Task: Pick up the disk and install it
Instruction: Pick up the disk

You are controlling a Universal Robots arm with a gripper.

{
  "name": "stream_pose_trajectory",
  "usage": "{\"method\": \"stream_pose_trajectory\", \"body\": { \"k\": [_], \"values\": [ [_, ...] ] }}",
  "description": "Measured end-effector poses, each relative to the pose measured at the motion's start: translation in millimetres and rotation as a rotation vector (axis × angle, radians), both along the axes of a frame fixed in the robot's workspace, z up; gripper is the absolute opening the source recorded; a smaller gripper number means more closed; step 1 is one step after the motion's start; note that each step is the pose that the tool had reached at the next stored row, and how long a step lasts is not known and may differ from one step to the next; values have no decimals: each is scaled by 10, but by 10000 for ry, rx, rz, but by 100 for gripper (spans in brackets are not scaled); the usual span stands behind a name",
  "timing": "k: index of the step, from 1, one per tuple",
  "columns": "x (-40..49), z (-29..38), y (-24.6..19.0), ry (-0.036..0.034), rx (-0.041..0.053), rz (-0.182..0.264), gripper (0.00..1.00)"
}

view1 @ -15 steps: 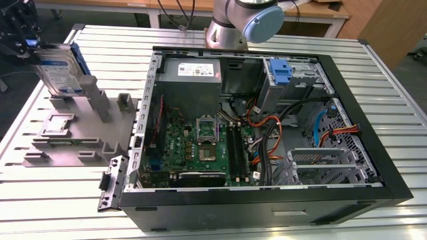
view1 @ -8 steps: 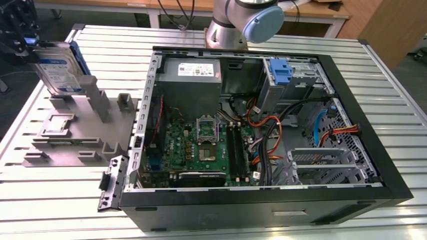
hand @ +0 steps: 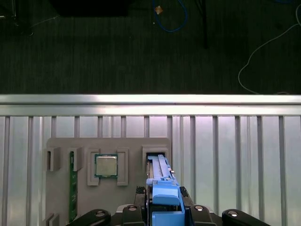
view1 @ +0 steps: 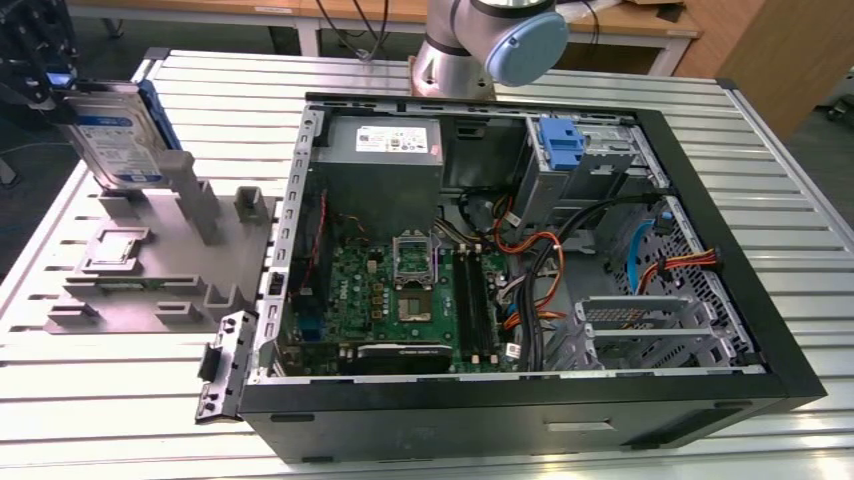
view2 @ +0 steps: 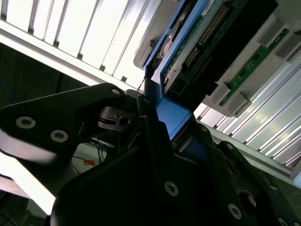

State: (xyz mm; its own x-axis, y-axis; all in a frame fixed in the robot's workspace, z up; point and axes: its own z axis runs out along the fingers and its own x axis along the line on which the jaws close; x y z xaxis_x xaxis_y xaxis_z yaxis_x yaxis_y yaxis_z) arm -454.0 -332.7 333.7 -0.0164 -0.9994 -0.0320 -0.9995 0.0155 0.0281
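Black jaws are closed tight on the disk [hand: 165,200], gripping the upper edge of its blue carrier. Hanging upright straight below the jaws, the disk reaches down to a slot in the grey holder block [hand: 108,146]; whether its lower edge rests inside cannot be told. Beside that slot, the block carries a processor chip [hand: 106,165] and a green memory stick [hand: 72,186]. Under the block lies the slatted metal counter [hand: 235,155]. Well away from the jaws, an open computer case [view1: 534,415] lies on the counter, a blue bracket [view1: 563,140] in its drive bay.
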Motion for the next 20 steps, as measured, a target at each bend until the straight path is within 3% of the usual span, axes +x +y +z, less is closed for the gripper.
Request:
{"method": "stream_pose_trajectory", "body": {
  "k": [20],
  "values": [
    [0,26,0,-1,0,0,37]
  ]
}}
